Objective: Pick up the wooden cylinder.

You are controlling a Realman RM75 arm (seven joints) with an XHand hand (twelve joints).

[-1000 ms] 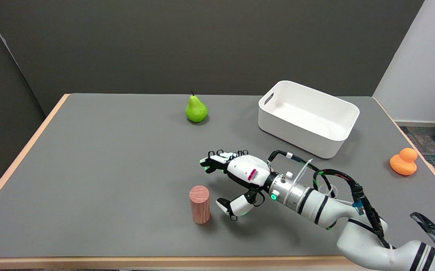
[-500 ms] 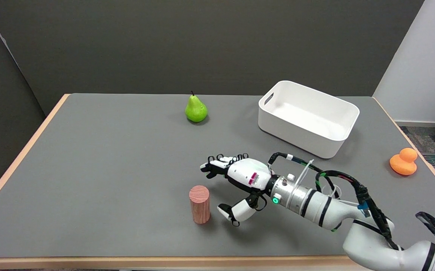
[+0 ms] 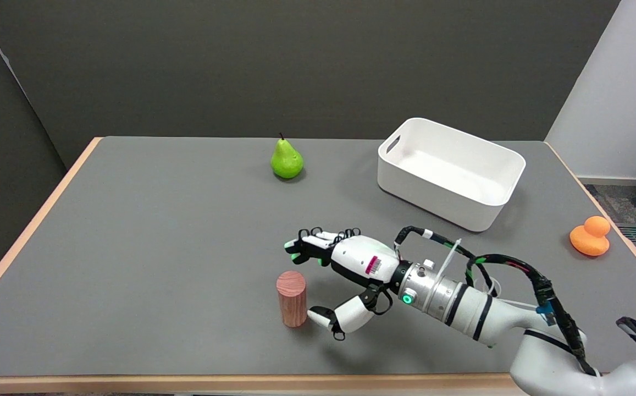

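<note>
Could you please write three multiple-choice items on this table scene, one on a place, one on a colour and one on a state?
1. Where does the green pear stand?
A. inside the white bin
B. on the table's far side, left of the white bin
C. beside the orange duck

2. What colour is the toy duck near the table's right edge?
A. orange
B. blue
C. white

3. How is the wooden cylinder now?
A. lying on its side
B. lifted off the table
C. upright on the table, with the robot hand open around its right side

Answers:
1. B, the pear sits on bare table, apart from the bin.
2. A, its body is plainly orange.
3. C, the cylinder's flat end faces up and its base rests on the table, not yet gripped.
</note>
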